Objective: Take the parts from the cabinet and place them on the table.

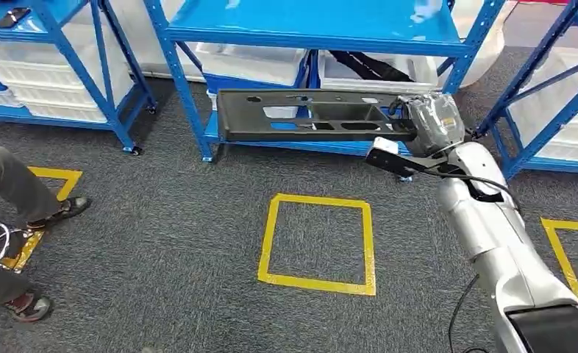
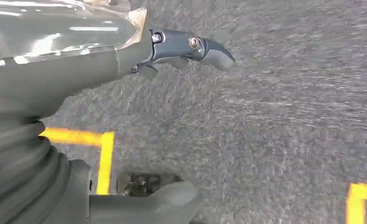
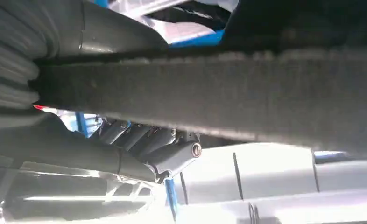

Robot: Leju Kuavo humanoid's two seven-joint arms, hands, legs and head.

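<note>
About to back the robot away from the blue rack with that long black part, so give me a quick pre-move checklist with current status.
1. Right hand holds the long black part at its right end: ok.
2. Grip firmness: fingers wrap over the part, thumb beneath; slip risk from the end hold, cannot tell.
3. Part clear of the blue rack: it lies in front of the lower shelf; cannot tell.
4. Left hand free, over the carpet: ok.
5. Person's feet at the left, apart from the part: ok, keep watching.
6. Table as destination: cannot tell.
</note>
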